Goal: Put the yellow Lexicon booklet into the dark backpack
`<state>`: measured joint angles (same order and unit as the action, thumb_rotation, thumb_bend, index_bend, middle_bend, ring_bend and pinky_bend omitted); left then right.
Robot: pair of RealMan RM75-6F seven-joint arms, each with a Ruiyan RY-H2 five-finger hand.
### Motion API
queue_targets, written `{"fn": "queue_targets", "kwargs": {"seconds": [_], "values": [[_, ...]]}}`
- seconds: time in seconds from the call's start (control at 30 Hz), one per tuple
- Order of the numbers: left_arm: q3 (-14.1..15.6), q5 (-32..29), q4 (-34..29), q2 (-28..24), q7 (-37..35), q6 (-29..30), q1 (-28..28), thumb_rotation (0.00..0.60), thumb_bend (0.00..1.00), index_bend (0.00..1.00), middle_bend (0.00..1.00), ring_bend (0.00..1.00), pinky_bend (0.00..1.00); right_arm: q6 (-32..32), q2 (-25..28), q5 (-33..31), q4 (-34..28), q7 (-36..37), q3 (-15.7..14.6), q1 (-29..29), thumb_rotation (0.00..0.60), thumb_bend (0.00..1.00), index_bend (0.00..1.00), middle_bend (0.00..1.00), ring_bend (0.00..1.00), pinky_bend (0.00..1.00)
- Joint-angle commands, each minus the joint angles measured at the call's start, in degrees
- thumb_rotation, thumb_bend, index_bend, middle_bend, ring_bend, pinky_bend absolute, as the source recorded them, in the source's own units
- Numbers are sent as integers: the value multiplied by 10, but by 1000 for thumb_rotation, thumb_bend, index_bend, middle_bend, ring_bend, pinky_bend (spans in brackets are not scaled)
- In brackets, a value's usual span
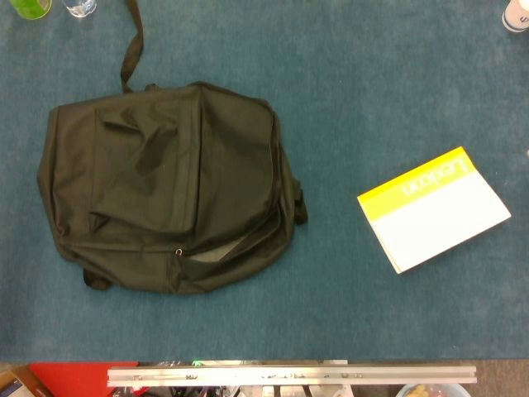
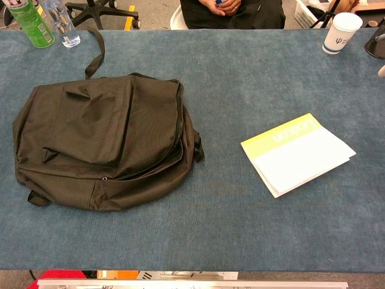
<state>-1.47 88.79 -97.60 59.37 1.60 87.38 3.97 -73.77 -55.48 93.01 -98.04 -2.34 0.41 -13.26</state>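
The dark backpack lies flat on the left of the blue table, its strap trailing toward the far edge; the chest view shows the backpack too. Its zipper gapes slightly along the near right side. The yellow Lexicon booklet lies flat on the right, yellow band and title facing up, and appears as the booklet in the chest view. At the right edge of the chest view a small pale tip pokes in, seemingly my right hand; its fingers are hidden. My left hand shows in neither view.
A green bottle and a clear water bottle stand at the far left corner. A white paper cup and a dark holder stand at the far right. A person sits behind the table.
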Motion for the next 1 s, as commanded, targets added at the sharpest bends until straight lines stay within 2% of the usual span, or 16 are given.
{"fn": "queue_targets", "kwargs": {"seconds": [0.03,0.63,1.0], "values": [[1,1,0,0,0,1,-1,600,221,150,215,121,170,24,-8,9,1,-5,-8,-14,600,97,340,368,297,444],[5,5,4,-3,-15,10,-9,600,221,150,215,121,170,138,-77,10,26,-27,-24,-80,600,96,340,367,297,444],[6,3,5,-2,-12,6,-9,600,221,150,215,121,170,160,-118,2,60,-49,-36,-91,600,96,340,368,297,444]]}}
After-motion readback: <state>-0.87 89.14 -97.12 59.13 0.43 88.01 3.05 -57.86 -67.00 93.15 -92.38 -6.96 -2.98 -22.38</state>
